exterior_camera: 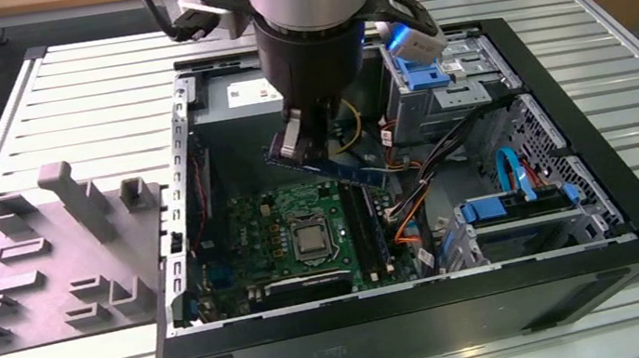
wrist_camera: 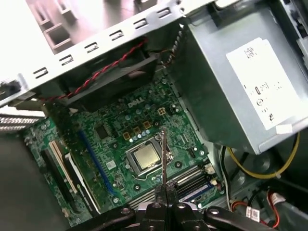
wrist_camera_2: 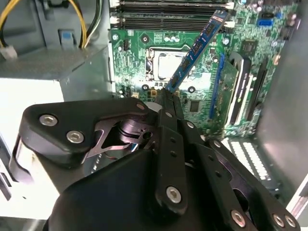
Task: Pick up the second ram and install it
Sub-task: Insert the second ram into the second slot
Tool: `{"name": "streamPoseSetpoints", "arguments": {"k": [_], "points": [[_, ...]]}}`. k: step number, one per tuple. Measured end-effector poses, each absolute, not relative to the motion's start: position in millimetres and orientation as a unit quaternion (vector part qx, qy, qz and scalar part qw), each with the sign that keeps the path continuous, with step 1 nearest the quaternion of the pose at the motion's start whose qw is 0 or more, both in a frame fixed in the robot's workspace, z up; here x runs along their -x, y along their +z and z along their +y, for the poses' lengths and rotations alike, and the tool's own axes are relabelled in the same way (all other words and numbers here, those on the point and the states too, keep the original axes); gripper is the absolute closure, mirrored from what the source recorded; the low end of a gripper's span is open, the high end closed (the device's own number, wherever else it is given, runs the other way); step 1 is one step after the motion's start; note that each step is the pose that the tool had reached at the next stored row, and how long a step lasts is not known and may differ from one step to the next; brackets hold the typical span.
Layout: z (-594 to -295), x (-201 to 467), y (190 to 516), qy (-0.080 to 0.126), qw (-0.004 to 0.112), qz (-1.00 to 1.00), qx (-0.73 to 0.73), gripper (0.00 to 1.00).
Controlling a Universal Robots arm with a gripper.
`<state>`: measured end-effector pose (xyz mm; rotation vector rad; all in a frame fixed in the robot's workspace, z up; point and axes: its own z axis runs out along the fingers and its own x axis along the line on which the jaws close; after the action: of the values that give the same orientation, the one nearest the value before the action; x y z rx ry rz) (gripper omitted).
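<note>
An open black computer case (exterior_camera: 416, 330) lies on its side on a slatted metal table (exterior_camera: 94, 89). In the exterior view, its green motherboard (exterior_camera: 240, 237) sits toward seven o'clock inside, with a silver processor (exterior_camera: 306, 240) near the board's middle. A grey power supply (exterior_camera: 237, 106) is at eleven o'clock and blue drive brackets (exterior_camera: 524, 205) are at four o'clock. A grey moulded fixture (exterior_camera: 56, 263) rests on the table at nine o'clock from the case, just beside it.
</note>
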<state>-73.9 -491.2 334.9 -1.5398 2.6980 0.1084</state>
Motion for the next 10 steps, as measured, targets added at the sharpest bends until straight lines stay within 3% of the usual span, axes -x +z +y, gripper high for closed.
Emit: {"name": "streamPoseSetpoints", "arguments": {"k": [10], "points": [[-491.2, 73.9, 332.3, 0.033, 0.020, 0.909, 0.415, 0.89]]}}
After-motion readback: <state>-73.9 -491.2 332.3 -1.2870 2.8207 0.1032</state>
